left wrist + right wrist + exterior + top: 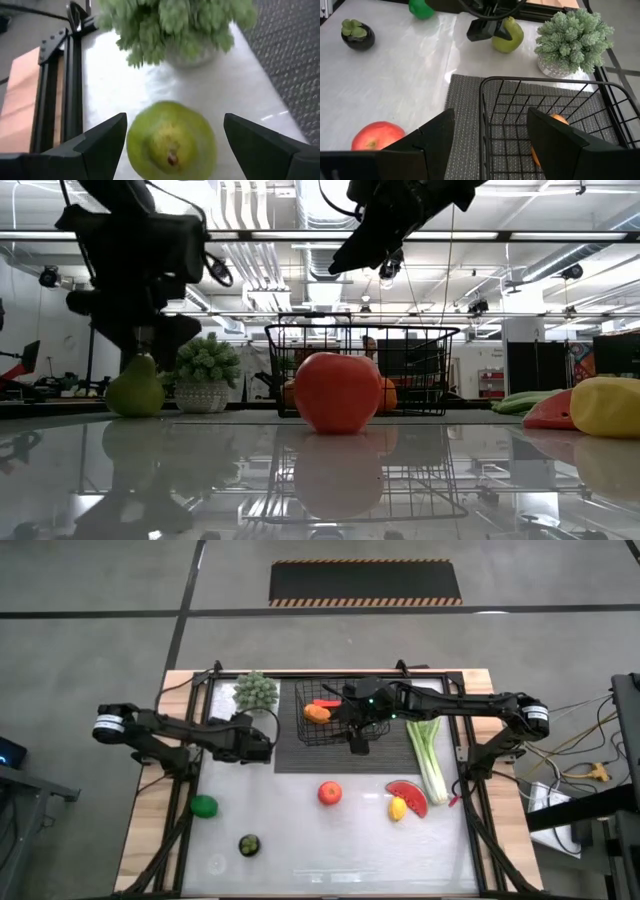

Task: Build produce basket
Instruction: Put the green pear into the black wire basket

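The black wire basket stands on a dark ribbed mat at the table's far middle, with an orange piece of produce inside. My left gripper is open, slanting down, with one finger on either side of a green pear-shaped fruit and a gap showing on both sides. The fruit stands on the table near a potted plant. My right gripper hangs open above the basket's near rim, holding nothing.
On the white table top lie a red apple, a watermelon slice, a lemon, a celery stalk, a green lime and a small succulent in a dark pot. A black frame rail runs along the table's left edge.
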Controlling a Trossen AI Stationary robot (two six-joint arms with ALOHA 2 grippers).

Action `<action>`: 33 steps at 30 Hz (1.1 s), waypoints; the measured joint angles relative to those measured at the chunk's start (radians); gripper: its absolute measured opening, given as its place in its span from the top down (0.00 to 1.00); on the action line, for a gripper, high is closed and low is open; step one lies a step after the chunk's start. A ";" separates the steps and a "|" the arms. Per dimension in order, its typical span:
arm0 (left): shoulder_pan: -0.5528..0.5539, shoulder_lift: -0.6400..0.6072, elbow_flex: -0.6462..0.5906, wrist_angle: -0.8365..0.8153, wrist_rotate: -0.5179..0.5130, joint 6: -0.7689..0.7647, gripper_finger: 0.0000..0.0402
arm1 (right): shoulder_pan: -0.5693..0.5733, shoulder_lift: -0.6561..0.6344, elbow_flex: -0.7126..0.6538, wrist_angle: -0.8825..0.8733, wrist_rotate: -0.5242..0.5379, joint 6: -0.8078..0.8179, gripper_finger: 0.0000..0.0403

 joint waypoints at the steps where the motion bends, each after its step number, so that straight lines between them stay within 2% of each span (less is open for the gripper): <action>1: 0.000 0.000 -0.014 0.016 0.001 0.000 0.22 | 0.000 0.000 0.000 0.000 0.000 0.004 0.42; 6: 0.000 0.000 -0.059 0.099 0.002 0.000 0.22 | 0.000 0.000 0.000 0.000 0.000 0.013 0.42; 9: 0.000 0.000 -0.082 0.138 -0.010 0.001 0.26 | 0.000 0.000 0.000 0.000 0.000 0.020 0.42; 21: 0.000 -0.002 -0.092 0.147 -0.027 -0.027 0.62 | 0.000 0.000 -0.001 0.000 0.000 0.030 0.42; 28: -0.044 -0.010 -0.044 0.097 0.029 -0.001 0.63 | 0.000 -0.011 -0.005 -0.009 0.000 0.041 0.42; 33: -0.116 -0.027 0.062 0.071 0.071 0.165 0.64 | 0.042 -0.083 -0.121 0.022 -0.001 0.062 0.42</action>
